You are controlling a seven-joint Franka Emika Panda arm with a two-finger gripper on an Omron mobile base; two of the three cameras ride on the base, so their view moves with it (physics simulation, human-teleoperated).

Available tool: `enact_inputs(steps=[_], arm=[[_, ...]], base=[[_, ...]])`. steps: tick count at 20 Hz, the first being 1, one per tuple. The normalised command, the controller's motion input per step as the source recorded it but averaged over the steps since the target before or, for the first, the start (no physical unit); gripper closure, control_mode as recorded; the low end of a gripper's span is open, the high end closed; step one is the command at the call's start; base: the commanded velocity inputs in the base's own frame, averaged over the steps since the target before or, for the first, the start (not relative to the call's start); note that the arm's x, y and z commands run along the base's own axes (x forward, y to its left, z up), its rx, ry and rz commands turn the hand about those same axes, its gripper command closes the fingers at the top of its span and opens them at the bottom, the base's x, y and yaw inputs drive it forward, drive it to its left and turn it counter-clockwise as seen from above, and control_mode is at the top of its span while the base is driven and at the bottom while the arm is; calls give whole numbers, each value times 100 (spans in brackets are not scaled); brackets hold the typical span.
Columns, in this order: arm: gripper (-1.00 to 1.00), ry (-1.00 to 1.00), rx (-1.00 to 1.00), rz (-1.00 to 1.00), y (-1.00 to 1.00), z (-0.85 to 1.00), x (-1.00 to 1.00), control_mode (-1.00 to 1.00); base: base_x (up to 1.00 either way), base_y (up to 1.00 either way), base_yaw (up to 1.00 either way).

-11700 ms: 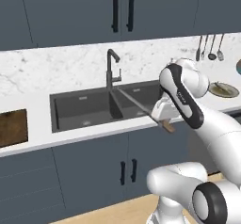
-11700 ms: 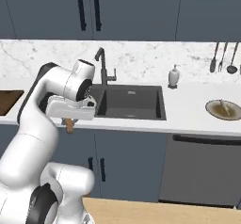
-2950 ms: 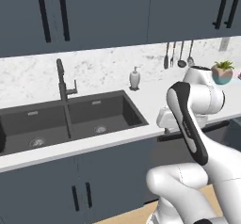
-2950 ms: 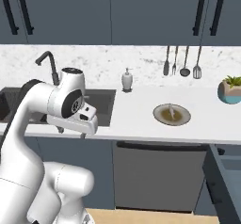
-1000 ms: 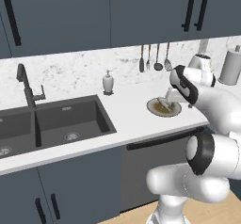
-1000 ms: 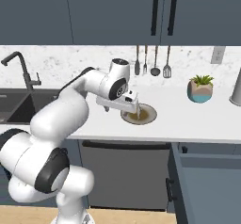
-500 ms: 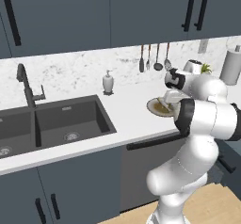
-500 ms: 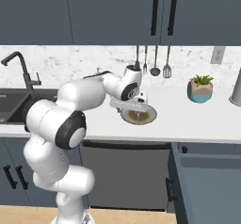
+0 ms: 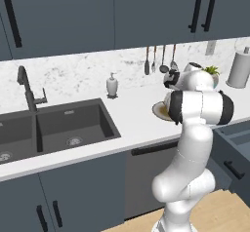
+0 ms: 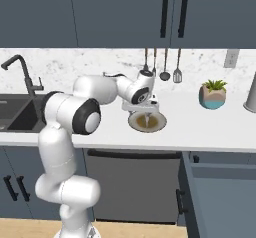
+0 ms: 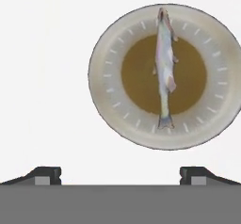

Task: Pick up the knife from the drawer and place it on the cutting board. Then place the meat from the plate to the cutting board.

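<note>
- Half a second on, both base views hold the same framing while the arm has reached farther out over the worktop, so the gripper (image 10: 146, 113) now hangs directly above the plate (image 10: 159, 126) instead of at its near side.
- Seen from the hand view, the two dark fingertips (image 11: 43, 175) stand wide apart with bare white worktop between them; the jaws are spread and hold nothing.
- On the plate (image 11: 106, 82), round with an olive-brown centre and a paler beige rim, the meat (image 11: 164, 68) lies straight across the middle; it is a slim silvery fish, head at the rim and tail fin near the opposite rim.
- Left base view: the plate (image 9: 158, 110) rests on the white counter (image 9: 132, 114) close to its front edge, partly hidden behind the arm's white elbow.
- Utensils (image 10: 164, 64) hang on the marble backsplash behind the plate, and a potted plant (image 10: 213, 93) stands near the back edge, to the plate's right.
- A soap dispenser (image 9: 112, 86) stands at the back edge between the plate and the dark sink (image 9: 53, 128), whose black faucet (image 9: 27, 89) rises behind it.
- At the lower right of the right base view, a slate-blue drawer (image 10: 222, 197) stands pulled open below the counter's front edge.
</note>
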Motion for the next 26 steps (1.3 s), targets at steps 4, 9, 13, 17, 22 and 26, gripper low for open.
enact_inputs(steps=[4,9,13,17,22,26], arm=[[-100,-2,0,12,-16,-14,18,-100],[-100,0,0,14,-6,-34,25,-100],[-100,0,0,8,0,-35,35,-100],[-100,-2,-4,2,0,-12,24,-100],[-100,-3,-3,0,-2,-8,26,-100],[-100,-2,-3,0,0,-13,24,-100]], base=[[0,0,0],[0,0,0],[0,0,0],[0,0,0],[0,0,0],[0,0,0]])
